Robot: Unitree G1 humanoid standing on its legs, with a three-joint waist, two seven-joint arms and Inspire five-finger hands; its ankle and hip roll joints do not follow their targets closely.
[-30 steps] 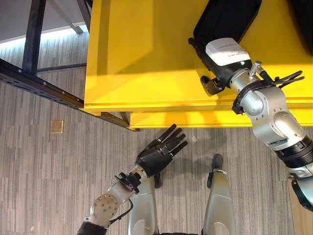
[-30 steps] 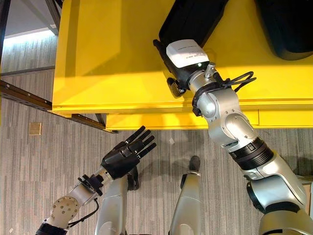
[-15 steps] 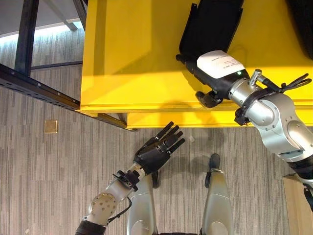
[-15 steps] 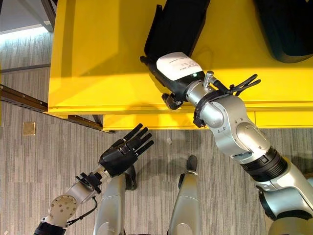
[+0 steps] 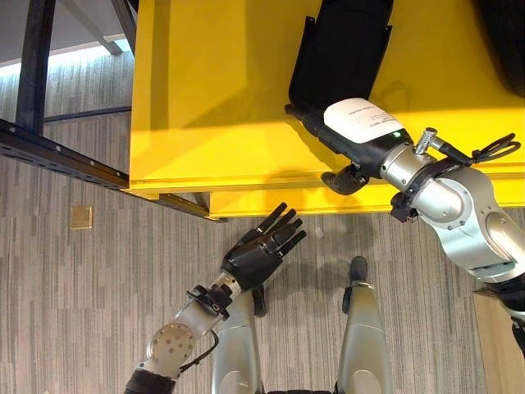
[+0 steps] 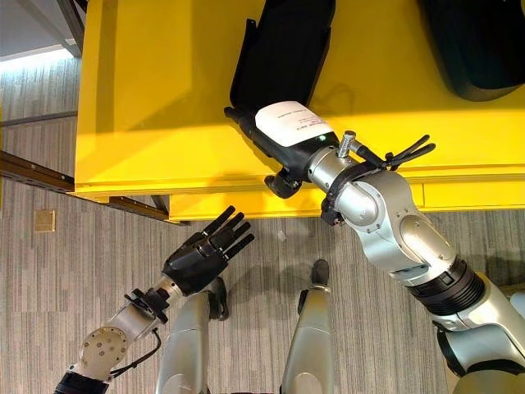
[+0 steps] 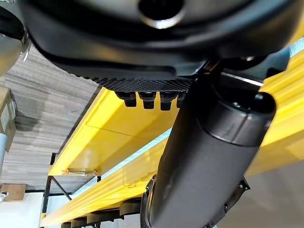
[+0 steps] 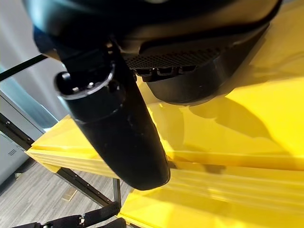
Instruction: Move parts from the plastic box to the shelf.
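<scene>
The only writing is some small dark print on the white cover [image 5: 363, 117] on the back of the right hand [image 5: 349, 148]; it is too small to read. A tiny green light [image 5: 397, 133] shines beside it.

The black part [image 5: 340, 45] lies on the yellow shelf [image 5: 213, 82] at 12 o'clock in the eye views. The right hand is at the near end of this part. Its fingers [image 5: 302, 115] are straight and reach that end, and its thumb [image 5: 343, 180] stands apart over the shelf edge, so the hand is opened and clamps nothing. Another dark object [image 6: 476, 41] lies on the shelf at 1 o'clock, well apart from the part.

The left hand [image 5: 254, 254] hangs over the grey floor [image 5: 82, 312] at 6 o'clock, below the shelf edge, with fingers spread and empty.

The right wrist view shows what the eye views hide: bare yellow surface [image 8: 228, 137] between thumb and fingers, and a dark frame bar [image 8: 80, 183] under the shelf. The left wrist view shows the shelf from the side, with its yellow edge [image 7: 109, 161].

A dark metal beam [image 5: 57, 148] crosses the floor at 9 o'clock, with a small brass square [image 5: 80, 217] on the floor near it. A pale wooden edge [image 5: 492, 328] shows at 4 o'clock.
</scene>
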